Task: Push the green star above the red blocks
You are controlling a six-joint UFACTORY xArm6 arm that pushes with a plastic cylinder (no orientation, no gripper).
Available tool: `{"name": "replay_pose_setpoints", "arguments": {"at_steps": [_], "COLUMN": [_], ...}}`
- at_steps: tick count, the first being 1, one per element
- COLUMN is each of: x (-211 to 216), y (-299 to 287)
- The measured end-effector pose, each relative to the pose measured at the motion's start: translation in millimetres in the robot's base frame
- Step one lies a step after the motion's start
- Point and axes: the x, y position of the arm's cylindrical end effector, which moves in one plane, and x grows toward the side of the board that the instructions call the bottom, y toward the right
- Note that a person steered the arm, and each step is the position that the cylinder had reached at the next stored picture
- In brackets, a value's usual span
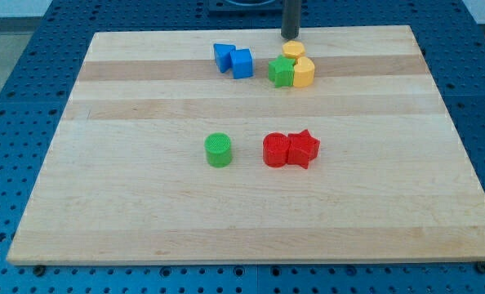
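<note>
The green star [281,72] lies near the view's top, touching a yellow block [304,73] on its right and another yellow block [293,51] just above it. A red cylinder [275,150] and a red star [303,149] sit side by side, touching, at the board's middle, well below the green star. My tip [289,37] is at the board's top edge, just above the upper yellow block and above-right of the green star, touching neither star.
Two blue blocks [223,56] [242,63] sit together left of the green star. A green cylinder [218,150] stands left of the red cylinder. The wooden board [104,188] lies on a blue perforated table.
</note>
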Motion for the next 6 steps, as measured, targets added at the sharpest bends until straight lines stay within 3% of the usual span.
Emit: {"name": "replay_pose_setpoints", "arguments": {"at_steps": [3, 6], "x": [46, 148], "y": [-12, -12]}}
